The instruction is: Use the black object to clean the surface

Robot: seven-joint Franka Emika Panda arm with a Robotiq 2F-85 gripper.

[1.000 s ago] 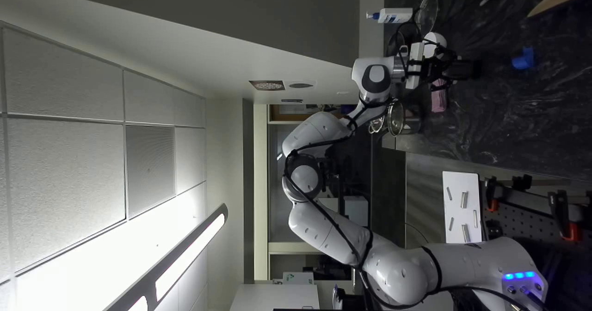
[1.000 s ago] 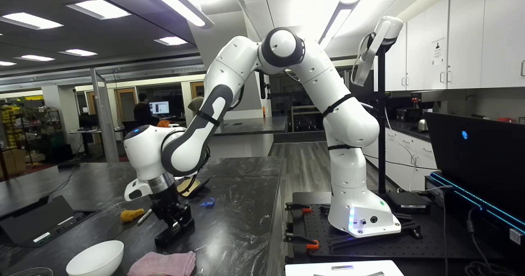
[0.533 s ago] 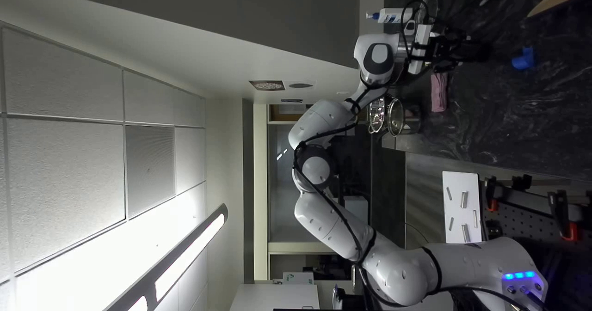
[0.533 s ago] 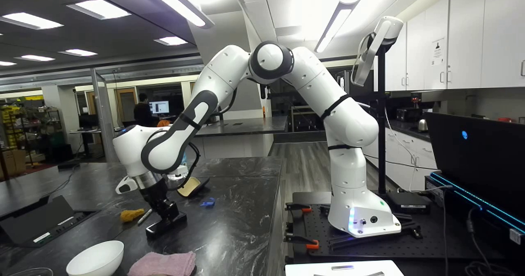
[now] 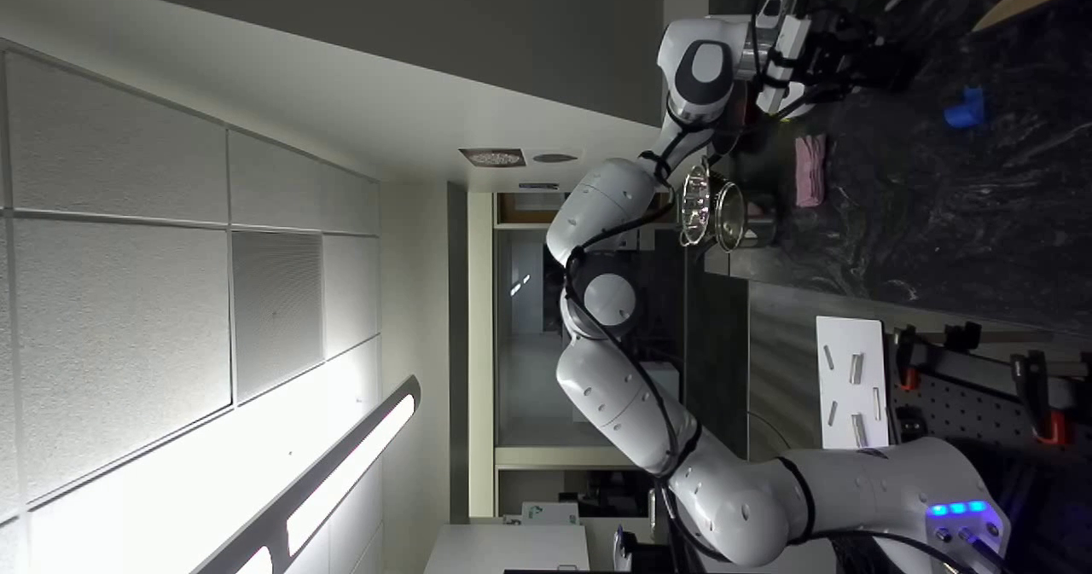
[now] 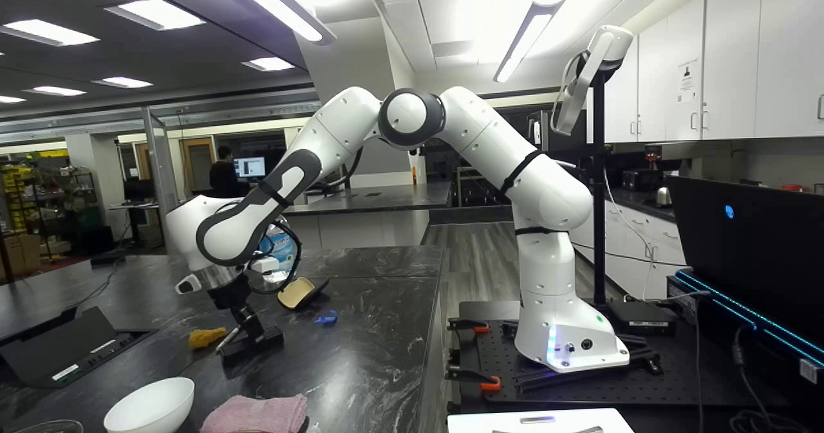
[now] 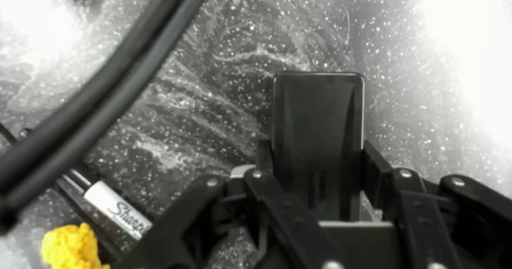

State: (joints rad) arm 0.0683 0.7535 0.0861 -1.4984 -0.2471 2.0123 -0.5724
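Observation:
A flat black object (image 7: 319,109) with rounded corners and a thin shiny rim lies between the fingers of my gripper (image 7: 318,157) in the wrist view, pressed from both sides. In an exterior view the same black object (image 6: 233,354) is low over the dark mottled surface (image 6: 360,356). It looks to be lying on it, though full contact is hard to see. The gripper (image 6: 252,336) reaches down to it at a tilt. A sideways exterior view has the black object (image 5: 891,66) mostly lost in the dark of the countertop (image 5: 981,216).
Close by the gripper are a Sharpie marker (image 7: 120,213) and a yellow lump (image 7: 71,248). Around it on the countertop stand a white bowl (image 6: 151,407), a folded pink cloth (image 6: 257,414), a blue item (image 6: 326,317), a beige-faced piece (image 6: 297,293) and a bottle (image 6: 280,249).
The gripper has slid across the surface with the black object, away from the pink cloth and toward the marker and yellow lump. The arm has stretched out lower. The grip looks the same.

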